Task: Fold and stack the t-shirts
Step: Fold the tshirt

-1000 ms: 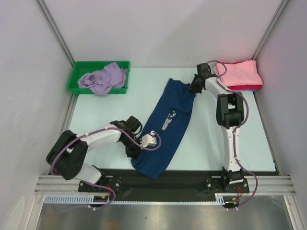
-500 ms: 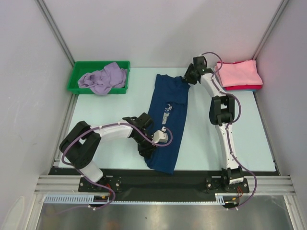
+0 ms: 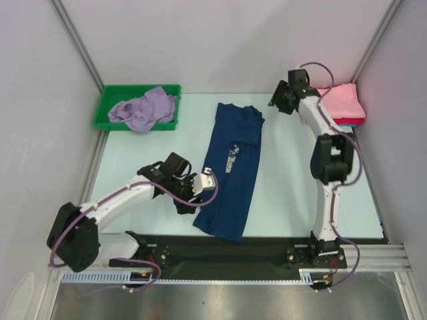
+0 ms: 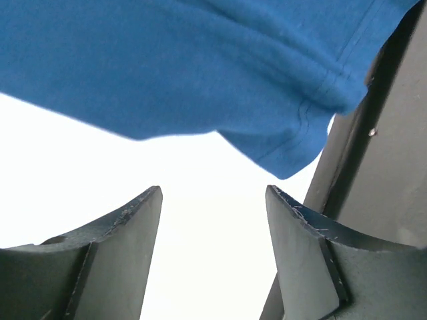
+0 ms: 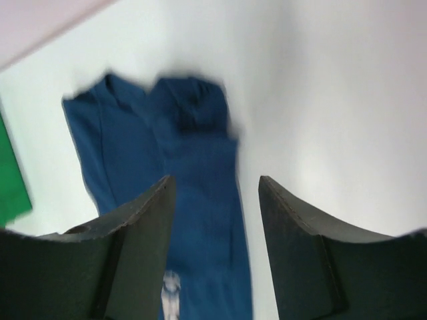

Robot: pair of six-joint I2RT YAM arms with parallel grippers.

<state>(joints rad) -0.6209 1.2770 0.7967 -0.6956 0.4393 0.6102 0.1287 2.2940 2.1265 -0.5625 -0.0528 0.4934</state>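
Navy tee [image 3: 232,183], soft, long narrow strip

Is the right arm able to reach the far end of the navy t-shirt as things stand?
Probably yes. The right gripper hovers open beside the navy t-shirt, near its far end, with only bare table between them. The pink folded t-shirts lie to its right.

You get bright, even light with soft shadows; the worktop [image 4: 67,173] blows out white in your left wrist view, and the navy t-shirt [image 5: 193,220] blurs in your right.
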